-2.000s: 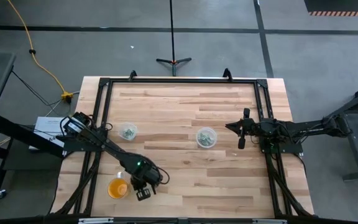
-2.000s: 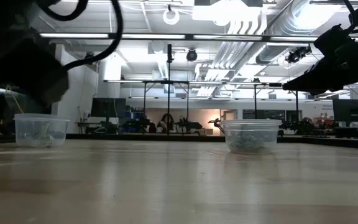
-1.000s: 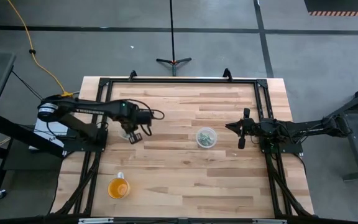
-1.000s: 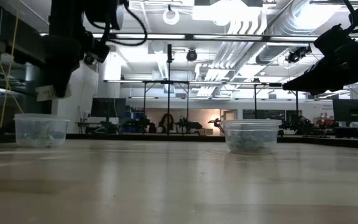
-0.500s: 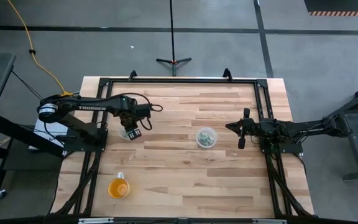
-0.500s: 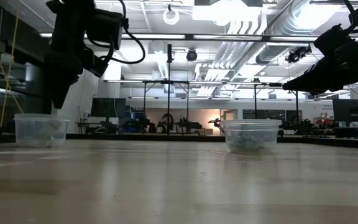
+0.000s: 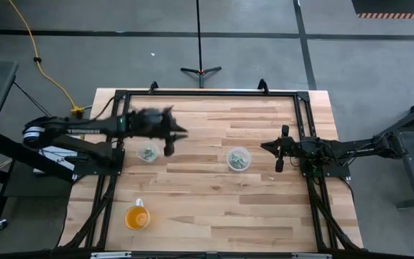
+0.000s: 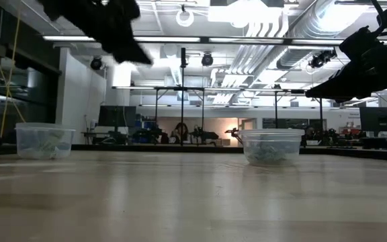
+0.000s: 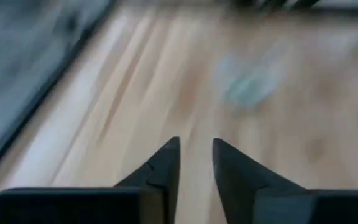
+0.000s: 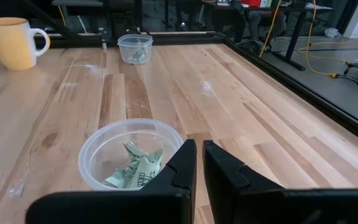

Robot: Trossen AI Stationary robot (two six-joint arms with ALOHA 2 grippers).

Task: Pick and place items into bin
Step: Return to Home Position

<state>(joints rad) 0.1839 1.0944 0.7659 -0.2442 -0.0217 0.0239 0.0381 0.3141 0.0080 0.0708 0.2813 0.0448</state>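
Crumpled pale green-and-silvery scraps lie in two clear round bins on the wooden table: the left bin and the right bin. My left gripper is blurred above the table, just right of the left bin. Its fingers stand slightly apart with nothing between them. My right gripper waits shut and empty, raised just right of the right bin. No loose scraps show on the tabletop.
An orange cup stands near the table's near left corner. A black frame runs along the table's far, left and right edges. Bare wood lies between and in front of the bins.
My left gripper hung over the left bin pointing down, with a pale bit at its tips one second ago that had gone half a second ago. It has since risen and swung toward the table's right, tipping up from pointing down. The bins have not moved.
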